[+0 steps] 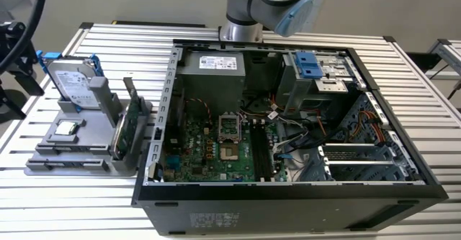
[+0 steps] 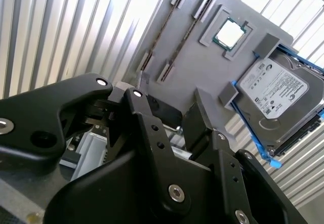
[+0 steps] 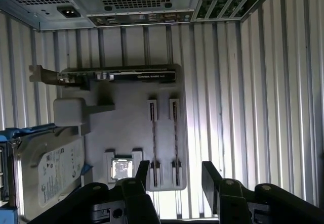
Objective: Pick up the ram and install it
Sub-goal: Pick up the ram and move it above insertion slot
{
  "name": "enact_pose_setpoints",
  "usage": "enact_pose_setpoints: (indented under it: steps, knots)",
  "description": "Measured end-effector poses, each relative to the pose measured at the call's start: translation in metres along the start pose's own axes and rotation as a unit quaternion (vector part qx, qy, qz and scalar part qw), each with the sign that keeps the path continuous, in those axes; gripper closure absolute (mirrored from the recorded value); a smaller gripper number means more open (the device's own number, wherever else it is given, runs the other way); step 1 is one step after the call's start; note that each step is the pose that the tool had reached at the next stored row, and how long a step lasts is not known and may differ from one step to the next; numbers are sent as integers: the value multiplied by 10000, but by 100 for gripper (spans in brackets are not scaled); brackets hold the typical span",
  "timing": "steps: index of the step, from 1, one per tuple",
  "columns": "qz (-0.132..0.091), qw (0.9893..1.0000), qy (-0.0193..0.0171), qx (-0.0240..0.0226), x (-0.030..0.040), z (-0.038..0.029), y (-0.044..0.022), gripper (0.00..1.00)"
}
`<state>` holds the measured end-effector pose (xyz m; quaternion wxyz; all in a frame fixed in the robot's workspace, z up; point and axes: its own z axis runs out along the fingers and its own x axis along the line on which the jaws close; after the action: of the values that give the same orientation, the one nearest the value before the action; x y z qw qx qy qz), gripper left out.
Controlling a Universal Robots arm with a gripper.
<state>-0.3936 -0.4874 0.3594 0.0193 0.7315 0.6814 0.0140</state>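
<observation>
Grey holder [image 3: 126, 118] on slatted counter [image 3: 263, 107], two ram sticks [image 3: 175, 133] standing on edge in its slots near the processor [image 3: 121, 169], gripper [image 3: 175, 168] spread wide and empty, hovering above the sticks without touching, open case [image 1: 288, 213] beside the holder.

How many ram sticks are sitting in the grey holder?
2. In the first wrist view, one ram stick stands next to the processor; the other ram stick stands beside it, in the grey holder.
</observation>
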Motion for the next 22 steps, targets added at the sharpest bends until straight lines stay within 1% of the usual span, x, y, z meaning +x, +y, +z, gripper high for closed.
enact_pose_setpoints:
  steps: [16, 22]
  knots:
    - [0, 10000, 0, 0, 1, 84, -4, 0]
    - [0, 10000, 0, 1, 0, 103, -5, 0]
